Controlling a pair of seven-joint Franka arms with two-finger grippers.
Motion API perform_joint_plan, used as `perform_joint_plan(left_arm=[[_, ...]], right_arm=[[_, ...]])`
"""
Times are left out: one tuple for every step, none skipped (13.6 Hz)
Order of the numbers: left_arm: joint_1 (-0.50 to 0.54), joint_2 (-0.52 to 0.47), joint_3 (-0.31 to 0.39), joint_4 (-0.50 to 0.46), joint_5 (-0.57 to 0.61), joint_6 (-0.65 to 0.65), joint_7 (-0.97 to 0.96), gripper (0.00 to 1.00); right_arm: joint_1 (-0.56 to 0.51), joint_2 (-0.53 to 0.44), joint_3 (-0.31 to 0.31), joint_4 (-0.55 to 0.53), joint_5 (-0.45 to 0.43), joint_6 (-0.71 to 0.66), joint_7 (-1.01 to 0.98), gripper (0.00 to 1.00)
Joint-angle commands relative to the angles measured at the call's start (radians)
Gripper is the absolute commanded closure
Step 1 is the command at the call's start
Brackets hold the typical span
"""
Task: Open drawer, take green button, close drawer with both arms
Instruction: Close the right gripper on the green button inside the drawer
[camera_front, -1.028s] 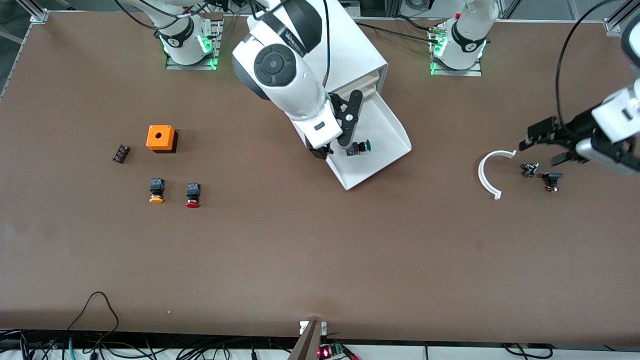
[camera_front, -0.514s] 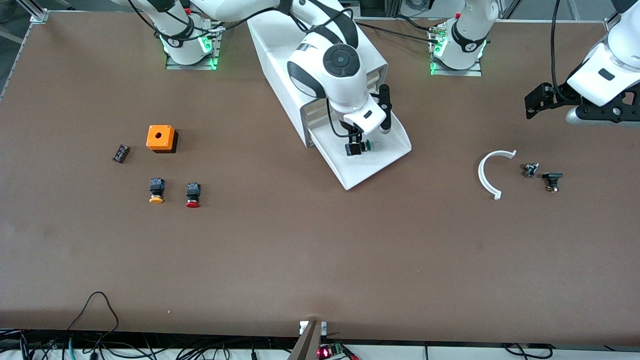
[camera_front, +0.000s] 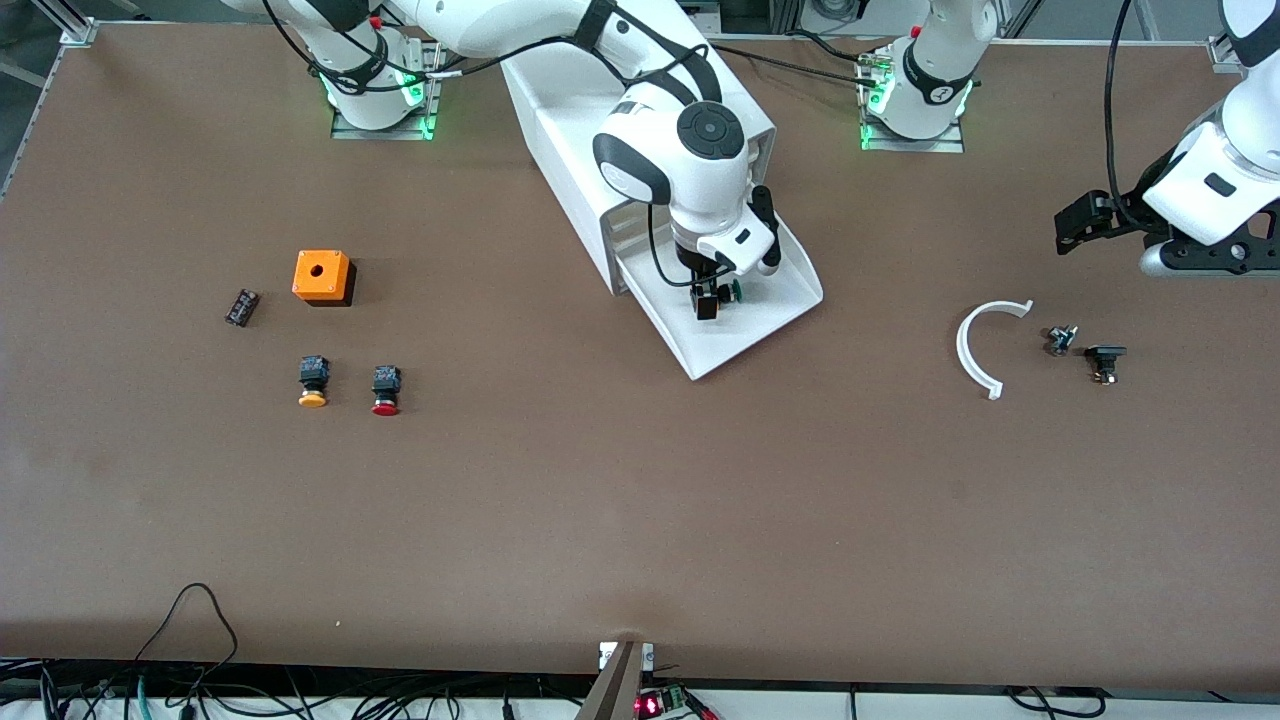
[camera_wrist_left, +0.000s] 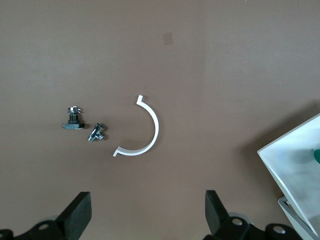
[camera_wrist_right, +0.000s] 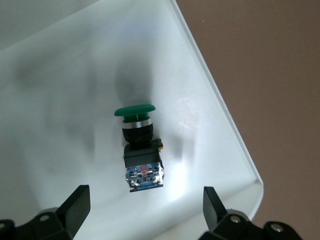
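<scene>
The drawer (camera_front: 770, 310), the lowest one of the white cabinet (camera_front: 560, 120), is pulled out. The button (camera_wrist_right: 140, 150), with a green cap and a black body, lies on its side on the drawer's floor (camera_wrist_right: 65, 115). In the front view its green cap (camera_front: 736, 291) and some of its black body show beside the right arm's hand. My right gripper (camera_wrist_right: 145, 210) is open and hangs just over the button with a finger on each side, also seen in the front view (camera_front: 710, 298). My left gripper (camera_wrist_left: 146, 215) is open and empty in the air over bare table at the left arm's end (camera_front: 1080, 222).
A white arc piece (camera_front: 985, 345) and two small metal parts (camera_front: 1060, 339) (camera_front: 1104, 360) lie at the left arm's end. An orange box (camera_front: 321, 276), a small black block (camera_front: 241, 307), a yellow-capped button (camera_front: 313, 381) and a red-capped button (camera_front: 385, 389) lie at the right arm's end.
My right arm has come down and turned its gripper to straddle the button in the drawer. My left arm has lifted away from the small parts and arc.
</scene>
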Motion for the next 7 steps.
perform_joint_plan(left_arm=[[0.0, 0.003, -0.006, 0.023, 0.016, -0.014, -0.01, 0.0], [0.0, 0.006, -0.006, 0.023, 0.016, -0.012, -0.009, 0.0], [0.002, 0.006, -0.006, 0.023, 0.014, -0.012, -0.009, 0.0], [0.003, 0.006, -0.001, 0.021, 0.002, -0.015, -0.009, 0.0], [0.005, 0.006, 0.004, 0.021, -0.001, -0.015, -0.009, 0.0], [0.005, 0.008, 0.005, 0.021, -0.006, -0.015, -0.009, 0.0], [0.005, 0.006, 0.005, 0.021, -0.006, -0.015, -0.009, 0.0]], right_arm=[[0.025, 0.022, -0.009, 0.001, -0.019, 0.014, 0.031, 0.0], [0.026, 0.028, -0.009, 0.001, -0.019, 0.019, 0.031, 0.0], [0.028, 0.032, -0.009, 0.001, -0.019, 0.025, 0.033, 0.0], [0.028, 0.037, -0.009, 0.001, -0.019, 0.029, 0.033, 0.0], [0.028, 0.043, -0.009, 0.001, -0.02, 0.035, 0.033, 0.0], [0.028, 0.051, -0.009, 0.001, -0.025, 0.045, 0.033, 0.0], [0.026, 0.058, -0.009, 0.001, -0.045, 0.049, 0.033, 0.0]])
